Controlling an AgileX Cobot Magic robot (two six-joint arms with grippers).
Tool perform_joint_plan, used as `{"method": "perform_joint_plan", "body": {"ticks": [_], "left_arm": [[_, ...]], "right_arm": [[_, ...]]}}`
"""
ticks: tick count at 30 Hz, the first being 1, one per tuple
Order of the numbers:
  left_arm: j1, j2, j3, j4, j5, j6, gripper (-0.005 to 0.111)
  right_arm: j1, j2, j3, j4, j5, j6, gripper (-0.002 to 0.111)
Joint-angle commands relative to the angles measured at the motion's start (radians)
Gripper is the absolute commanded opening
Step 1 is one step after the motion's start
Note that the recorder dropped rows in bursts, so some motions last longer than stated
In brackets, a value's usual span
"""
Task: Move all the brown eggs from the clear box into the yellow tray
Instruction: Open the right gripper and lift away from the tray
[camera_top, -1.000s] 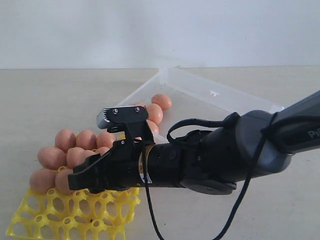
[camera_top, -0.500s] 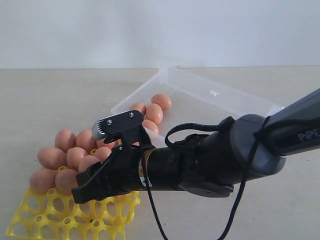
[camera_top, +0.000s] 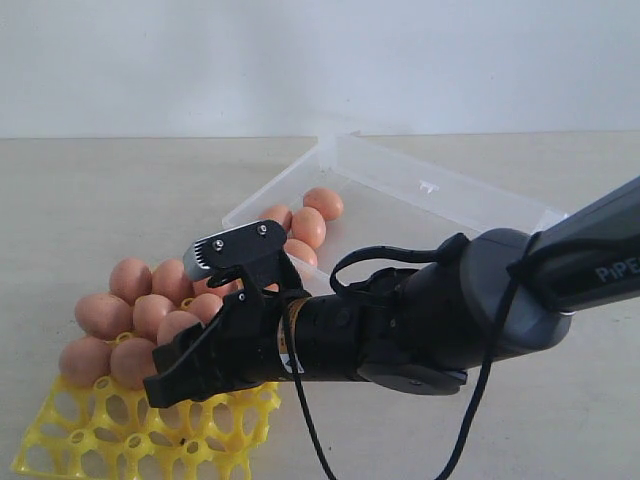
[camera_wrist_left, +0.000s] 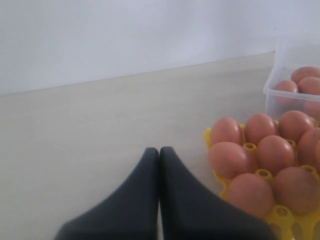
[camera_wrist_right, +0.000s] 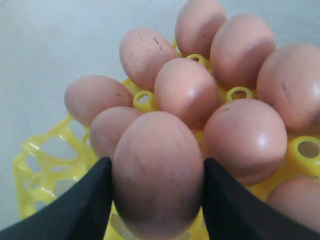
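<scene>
Grip: your right gripper (camera_wrist_right: 157, 202) clamps a brown egg (camera_wrist_right: 157, 170) over the yellow tray (camera_wrist_right: 37, 167), likely for seating; left gripper (camera_wrist_left: 159, 156) closed.

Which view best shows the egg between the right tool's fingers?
The right wrist view: the brown egg fills the frame, pinched on both sides by the right tool over the yellow tray. The exterior view shows only part behind the tool. The left wrist view cannot single it out.
</scene>
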Motion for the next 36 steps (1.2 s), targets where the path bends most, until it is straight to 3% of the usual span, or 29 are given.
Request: {"method": "perform_joint_plan", "body": {"ticks": [1,17,23,36], "left_arm": [[-0.009,-0.002,0.003,0.001,-0.006,0.005,-0.004],[-0.009,-0.002,0.003,0.001,-0.006,0.005,-0.004],[-0.009,-0.002,0.003,0.001,-0.006,0.005,-0.004],[-0.009,-0.002,0.003,0.001,-0.006,0.005,-0.004]], "right_arm": [[-0.002,-0.004,-0.004,0.0,-0.012,-0.006,0.037],[0.014,-0.004,-0.004,-0.062,-0.013,-0.01,0.037],[0.014,-0.004,-0.004,-0.075,-0.013,-0.01,0.062],[0.014,-0.022,-0.004,-0.074,-0.011,-0.01,0.062]]}}
